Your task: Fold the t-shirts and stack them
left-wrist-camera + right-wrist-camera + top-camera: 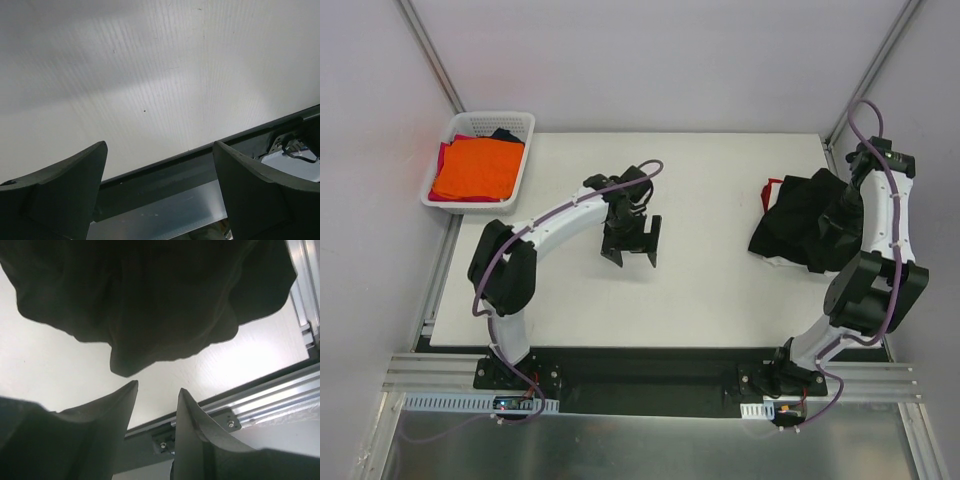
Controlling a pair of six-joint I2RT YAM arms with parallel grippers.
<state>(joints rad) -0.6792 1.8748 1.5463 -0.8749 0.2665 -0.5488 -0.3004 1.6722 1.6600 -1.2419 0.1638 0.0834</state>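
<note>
Two grippers: the left gripper (pixel 630 262) hangs over the middle of the counter (pixel 720 290) with its jaws spread wide and nothing between them. The right gripper (pixel 158 386) is at the right edge, jaws partly apart, bare counter showing in the gap and nothing held.
Black t-shirt (pixel 800 225): roughly folded on top of a stack, with white and red cloth under it, by the right edge of the counter, about midway along it, just beyond the right gripper's tips.
Red cloth (pixel 772 187): a scrap peeps out at the stack's far-left side; it may be a second shirt, but too little shows to tell.
Basket (pixel 525 160): it sits at the far-left corner and holds a folded orange t-shirt (pixel 475 168) on top, with more cloth under it.
Handling: the shirt looks light, limp and creased, with no stiffness. It will probably sag from any single pinch and drag rather than slide.
Where to hold: best at a hem or shoulder seam on the shirt's outer edge, pinching one layer only. The second gripper should take the matching corner so the fold can be straightened.
Stage: the black shirt is already folded and laid on the stack; the right gripper has let go.
</note>
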